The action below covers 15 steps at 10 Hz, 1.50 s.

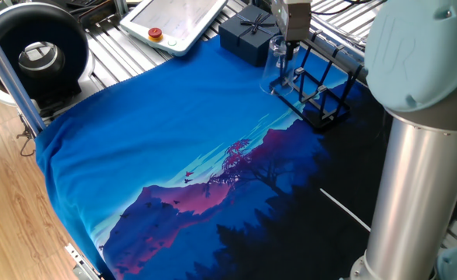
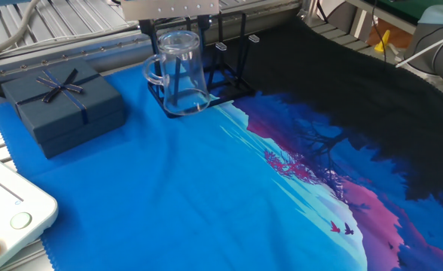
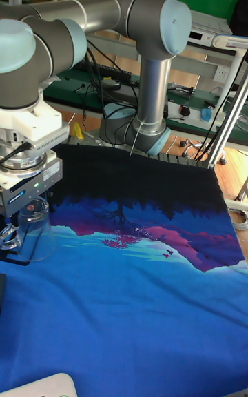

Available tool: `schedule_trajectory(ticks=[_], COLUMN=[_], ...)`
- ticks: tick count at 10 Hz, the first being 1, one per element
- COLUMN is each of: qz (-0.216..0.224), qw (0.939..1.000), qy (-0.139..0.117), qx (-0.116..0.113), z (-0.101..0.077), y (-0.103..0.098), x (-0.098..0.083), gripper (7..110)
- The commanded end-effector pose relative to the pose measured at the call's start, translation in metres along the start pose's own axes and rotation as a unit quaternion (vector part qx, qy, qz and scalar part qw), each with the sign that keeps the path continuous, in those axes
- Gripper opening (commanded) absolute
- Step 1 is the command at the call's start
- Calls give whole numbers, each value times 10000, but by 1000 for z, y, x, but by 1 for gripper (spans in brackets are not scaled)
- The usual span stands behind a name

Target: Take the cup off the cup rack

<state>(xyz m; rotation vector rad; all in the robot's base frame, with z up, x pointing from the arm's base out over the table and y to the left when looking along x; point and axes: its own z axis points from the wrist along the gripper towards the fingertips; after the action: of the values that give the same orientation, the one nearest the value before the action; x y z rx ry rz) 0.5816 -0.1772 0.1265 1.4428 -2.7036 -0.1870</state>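
Covering the table, a blue landscape-print cloth (image 2: 206,196) carries the black cup rack (image 1: 322,93), with a navy gift box (image 2: 59,105) beside it. Above the rack's near end hangs the gripper (image 2: 178,41), fingers closed on the cup (image 2: 180,75) near its base. Snagging a peg could tip the rack or slip the cup. Clear glass, upside down, handle toward the box.

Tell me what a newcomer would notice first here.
The vivid blue cloth with its purple mountain print covers the table. At its far edge the gripper holds a clear cup by the black rack. A navy gift box sits beside them.
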Motion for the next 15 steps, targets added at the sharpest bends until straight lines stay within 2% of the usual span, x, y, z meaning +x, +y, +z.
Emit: schedule_trajectory(ticks=[1,7,10,15], qz=[117,340,420,474], qw=[9999,9991,9982,9973], qy=[14,213,333,445], qx=[-3,162,280,346], z=[-8,-30,-31,-37], y=[4,10,6,8], x=[0,1,7,7], gripper=[7,7,7,7])
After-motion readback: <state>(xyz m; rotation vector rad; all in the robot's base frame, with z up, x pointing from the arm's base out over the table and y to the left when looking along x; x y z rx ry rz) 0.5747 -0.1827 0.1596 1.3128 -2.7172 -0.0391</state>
